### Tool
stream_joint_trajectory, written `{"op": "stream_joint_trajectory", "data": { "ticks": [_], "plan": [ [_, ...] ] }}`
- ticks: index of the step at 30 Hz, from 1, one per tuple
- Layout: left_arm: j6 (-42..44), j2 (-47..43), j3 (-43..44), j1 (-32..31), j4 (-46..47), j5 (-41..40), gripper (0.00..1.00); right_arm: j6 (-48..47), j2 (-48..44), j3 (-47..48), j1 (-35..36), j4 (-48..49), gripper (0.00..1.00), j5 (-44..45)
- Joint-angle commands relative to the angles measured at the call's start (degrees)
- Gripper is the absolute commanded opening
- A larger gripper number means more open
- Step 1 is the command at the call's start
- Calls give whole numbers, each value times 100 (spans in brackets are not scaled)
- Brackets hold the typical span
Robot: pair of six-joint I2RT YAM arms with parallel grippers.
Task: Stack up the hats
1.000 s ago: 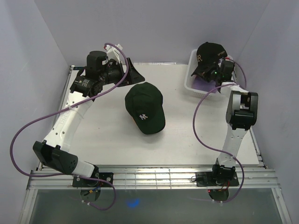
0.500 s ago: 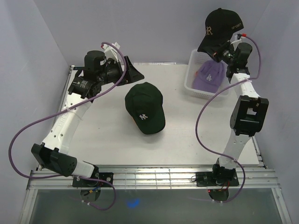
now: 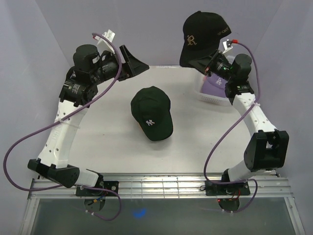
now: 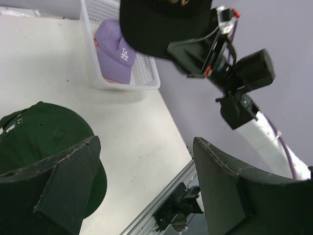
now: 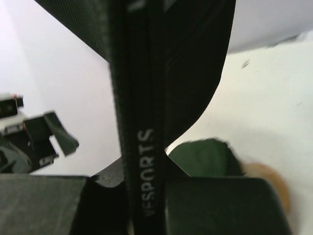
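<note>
Three caps were counted: one black cap (image 3: 203, 34), one dark green cap (image 3: 151, 113) and one lavender cap (image 4: 115, 51). There was one white basket (image 4: 144, 73). The black cap was in the air over the table's (image 3: 98, 142) far right, pinched at its band by the closed fingers of the right gripper (image 3: 213, 64), with its bill angled down toward the near left. The green cap lay mid-table, crown up, its long axis running far to near and its bill toward the near edge. The lavender cap lay in the basket. The left gripper (image 4: 146, 186) hovered with its fingers spread, holding nothing.
</note>
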Motion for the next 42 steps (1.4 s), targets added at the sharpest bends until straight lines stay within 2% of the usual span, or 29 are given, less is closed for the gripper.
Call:
{"op": "stream_joint_trajectory", "data": {
  "ticks": [1,9,16,24,32,42],
  "plan": [
    [-209,-275,301,-6,-51,83,87,396,-537,-595,573,711,8,-316],
    [-324,-346,582,-6,-147,-57,87,819,-1029,-1527,1742,1203,8,-396],
    [-289,-293,697,-6,-297,-163,87,1494,-845,-1852,2788,2046,8,-334],
    [-157,-266,811,-6,-473,-260,87,2136,-994,-2547,3043,2802,8,-255],
    [-148,-249,828,-6,-473,-242,87,2830,-810,-2977,3184,3778,8,-677],
    [-95,-266,767,-6,-517,-286,87,2981,-801,-3760,3290,4270,8,-773]
  ]
}}
